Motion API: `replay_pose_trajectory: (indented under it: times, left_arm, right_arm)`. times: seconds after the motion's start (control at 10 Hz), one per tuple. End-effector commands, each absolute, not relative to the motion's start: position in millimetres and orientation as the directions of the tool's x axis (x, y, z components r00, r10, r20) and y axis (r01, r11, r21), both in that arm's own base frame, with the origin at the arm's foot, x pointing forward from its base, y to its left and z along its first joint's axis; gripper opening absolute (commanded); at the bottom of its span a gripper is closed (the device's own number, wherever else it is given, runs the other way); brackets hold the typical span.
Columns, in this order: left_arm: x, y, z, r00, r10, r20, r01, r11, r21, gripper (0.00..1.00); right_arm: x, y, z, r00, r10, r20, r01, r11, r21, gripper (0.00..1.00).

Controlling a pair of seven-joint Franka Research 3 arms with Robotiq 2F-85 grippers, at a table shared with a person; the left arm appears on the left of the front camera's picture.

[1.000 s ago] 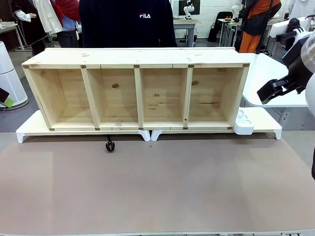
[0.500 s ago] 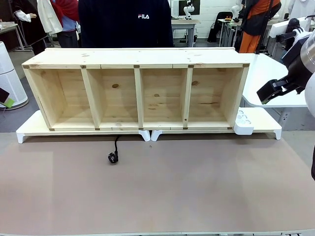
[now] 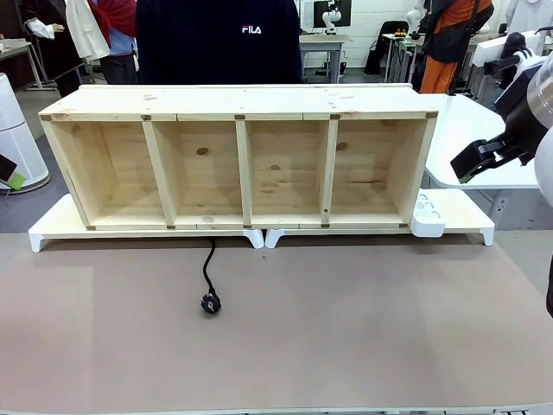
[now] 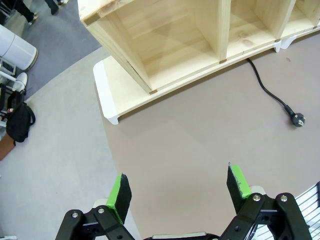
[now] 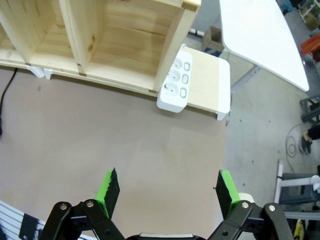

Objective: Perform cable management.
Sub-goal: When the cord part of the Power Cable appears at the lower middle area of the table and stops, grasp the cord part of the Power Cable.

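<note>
The cable [image 3: 207, 268] is a thin black cord that comes out from under the wooden shelf [image 3: 242, 102] and runs toward me. Its round plug [image 3: 210, 303] lies flat on the brown table top. In the left wrist view the cable [image 4: 267, 90] curves to its plug [image 4: 298, 120] at the right edge, far ahead of my left gripper [image 4: 178, 187]. That gripper is open and empty, high above the table's left corner. A short piece of the cable [image 5: 5, 95] shows at the left edge of the right wrist view. My right gripper [image 5: 167, 189] is open and empty above the table's right part.
The shelf has several open compartments and stands on white risers [image 3: 52, 226]. A white socket block [image 5: 175, 80] sits on the right riser beside the shelf's end. A person in a dark top [image 3: 220, 43] stands behind the shelf. A white table [image 3: 471, 130] lies at the right.
The plug has slid out from under the shelf's front edge toward me and slightly right, with more cord now lying on the table. Neither arm has visibly moved.
</note>
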State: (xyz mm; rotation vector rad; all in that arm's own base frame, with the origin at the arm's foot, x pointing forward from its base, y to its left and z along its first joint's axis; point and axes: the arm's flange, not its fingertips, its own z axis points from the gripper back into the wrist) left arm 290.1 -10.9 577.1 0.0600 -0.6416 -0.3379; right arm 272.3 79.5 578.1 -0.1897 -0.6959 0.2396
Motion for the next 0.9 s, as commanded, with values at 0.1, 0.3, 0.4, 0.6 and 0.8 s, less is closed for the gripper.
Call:
replay_pose_trajectory:
  times: [0.1,0.3,0.4,0.6,0.8]
  left_arm:
    - [290.3,-10.6,577.7,0.75,-0.311,0.583,0.277,0.949,0.15,1.0]
    - [290.3,-10.6,577.7,0.75,-0.311,0.583,0.277,0.949,0.15,1.0]
    - [290.3,-10.6,577.7,0.75,-0.311,0.583,0.277,0.949,0.15,1.0]
    - [290.3,-10.6,577.7,0.75,-0.311,0.583,0.277,0.949,0.15,1.0]
    - [290.3,-10.6,577.7,0.75,-0.311,0.583,0.277,0.949,0.15,1.0]
  right_arm:
    - [272.5,79.5,577.9,0.742,0.281,0.608,-0.154,0.955,-0.253,1.0]
    - [272.5,79.5,577.9,0.742,0.281,0.608,-0.154,0.955,-0.253,1.0]
    - [272.5,79.5,577.9,0.742,0.281,0.608,-0.154,0.955,-0.253,1.0]
    - [272.5,79.5,577.9,0.742,0.281,0.608,-0.154,0.955,-0.253,1.0]
    - [272.5,79.5,577.9,0.742,0.281,0.608,-0.154,0.955,-0.253,1.0]
